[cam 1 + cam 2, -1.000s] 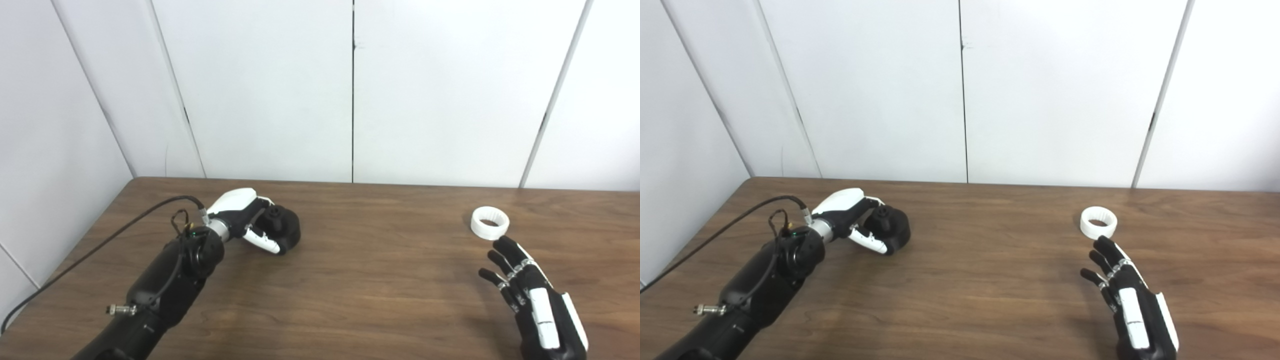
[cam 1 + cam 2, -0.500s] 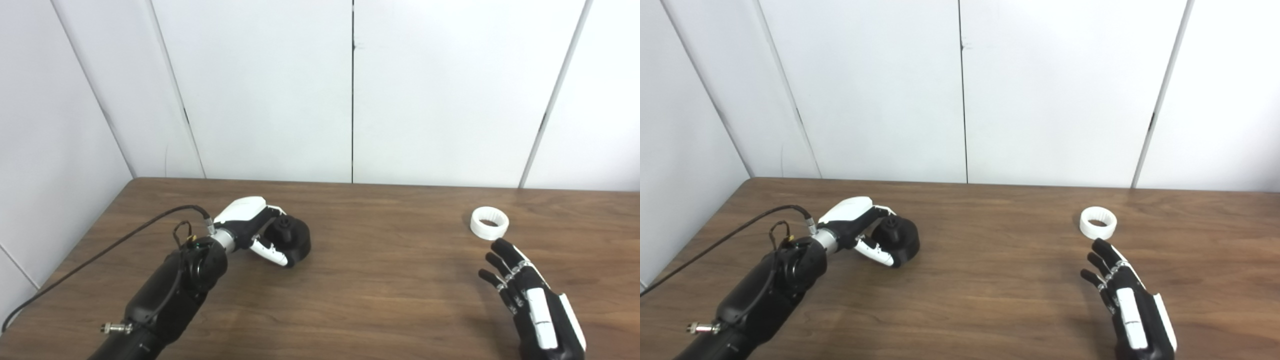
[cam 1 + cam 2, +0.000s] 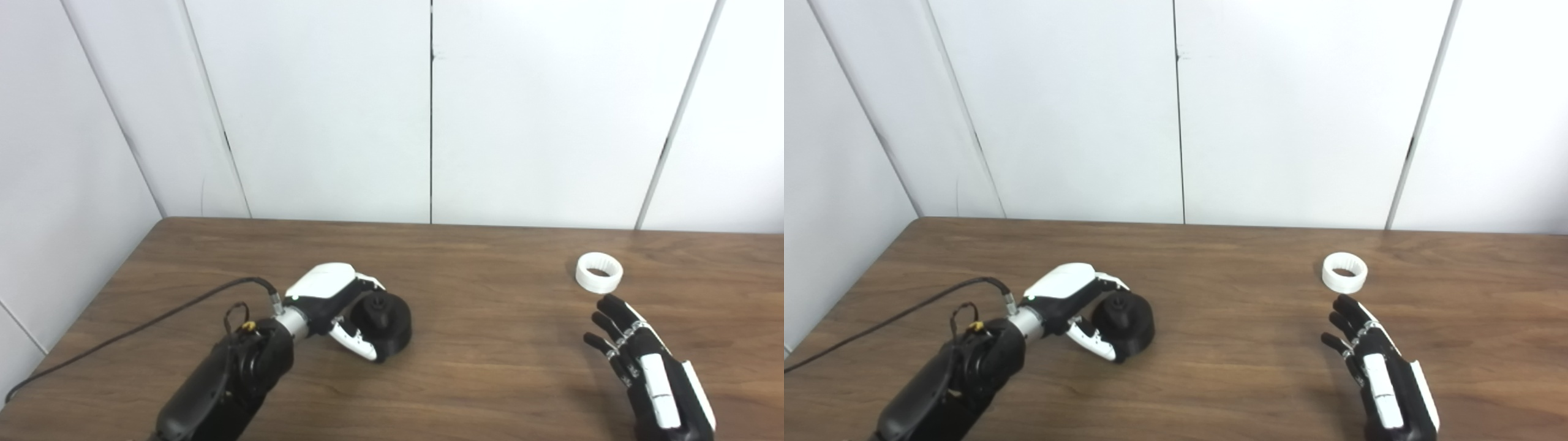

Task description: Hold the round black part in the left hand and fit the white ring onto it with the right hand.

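The left hand [image 3: 334,301] is found clamped on the round black part [image 3: 384,317], fingers wrapped round its far side and the white-tipped thumb pressed against its near side. Compared with the views of a second ago, hand and part have been carried together toward the table's middle and nearer the robot; the grip has been kept throughout. This is judged to mean that the holding half of the task is secured and the part is being brought toward a working position.

The right hand [image 3: 646,364] is seen with fingers spread, holding nothing, its fingertips [image 3: 607,304] just short of the white ring [image 3: 599,273]. It has drawn back only slightly, and the ring has not been touched; pickup is not yet begun.

The black part is a squat, domed body with a short knob standing at its upper face; whether it is resting on the table [image 3: 490,343] or is lifted clear cannot be told. The ring lies flat at the right, well apart from the part, its inner wall finely ribbed.
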